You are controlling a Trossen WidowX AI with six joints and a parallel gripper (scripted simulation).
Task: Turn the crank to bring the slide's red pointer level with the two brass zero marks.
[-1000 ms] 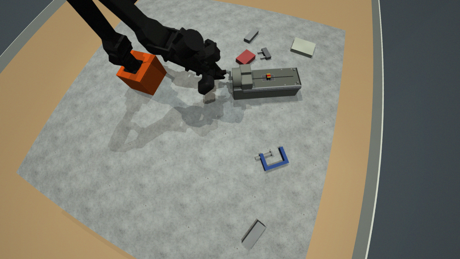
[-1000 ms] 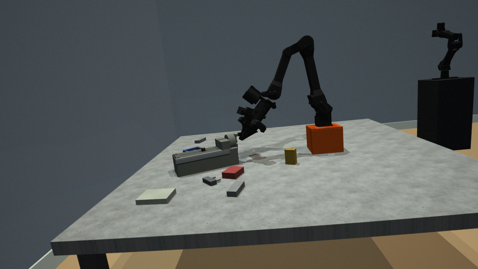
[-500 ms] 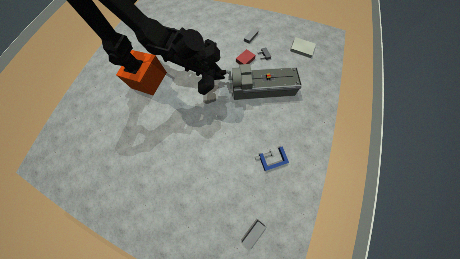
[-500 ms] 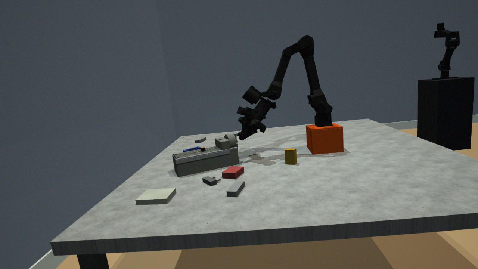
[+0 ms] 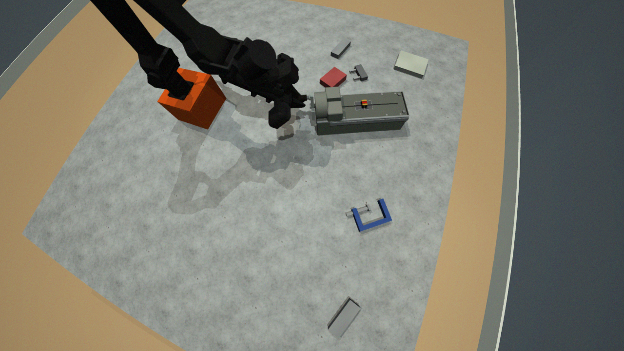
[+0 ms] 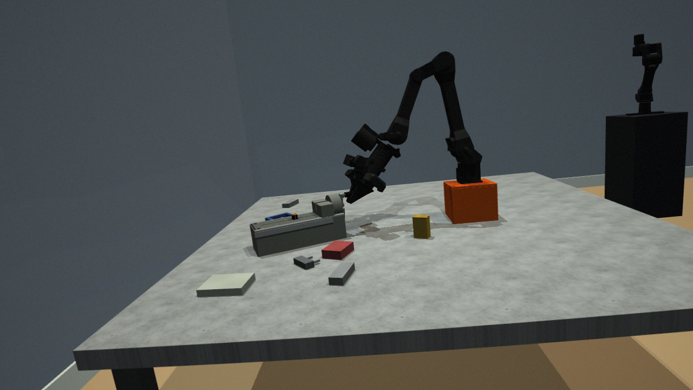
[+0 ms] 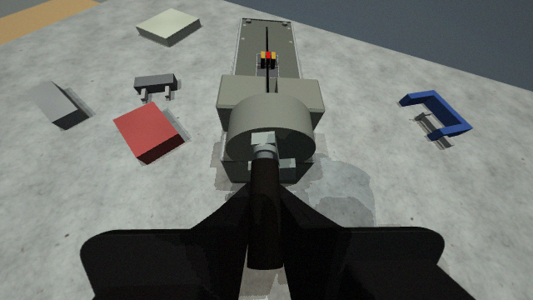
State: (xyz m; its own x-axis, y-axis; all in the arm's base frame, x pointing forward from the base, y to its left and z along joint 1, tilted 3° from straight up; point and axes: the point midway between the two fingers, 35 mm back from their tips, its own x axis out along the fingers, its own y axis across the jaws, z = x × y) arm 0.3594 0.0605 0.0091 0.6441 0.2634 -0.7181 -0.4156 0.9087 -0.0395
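The gripper (image 5: 303, 101) (image 6: 350, 197) (image 7: 262, 187) has its jaws clamped on the crank handle (image 7: 265, 217), one dark brown, upright-looking cylinder in the wrist view. A pale metal collar (image 7: 265, 152) joins the handle's far end, just in front of one round grey drum (image 5: 321, 104) (image 6: 334, 202) (image 7: 271, 117) at the near end of the machine (image 5: 361, 126) (image 6: 300, 237) (image 7: 250, 42). The machine is a single long, grey-green box lying on the mottled grey table (image 5: 218, 262) (image 6: 484, 271). A blocky housing (image 5: 334, 104) (image 7: 237, 89) stands behind the drum, and one dark slot runs along the top beyond it. Over the slot sits one red pointer (image 5: 364, 103) (image 7: 268, 54), between two brass zero marks (image 7: 273, 54); it looks about level with them, but a slight offset is too small to tell.

To one side lie one red block (image 5: 333, 77) (image 6: 337, 249) (image 7: 147, 131), one dark piece with two prongs (image 5: 361, 72) (image 6: 303, 262) (image 7: 155, 82) and one pale slab (image 5: 411, 63) (image 6: 226, 284) (image 7: 168, 25). There are two grey bars (image 5: 341, 48) (image 6: 341, 273) (image 7: 56, 102), one near the red block, the other well apart, past one blue clamp (image 5: 375, 225) (image 6: 278, 216) (image 7: 447, 110). The exterior view also shows one yellow block (image 6: 420, 227) and, in the background, a second arm (image 6: 648, 77) on one black pedestal (image 6: 644, 160).
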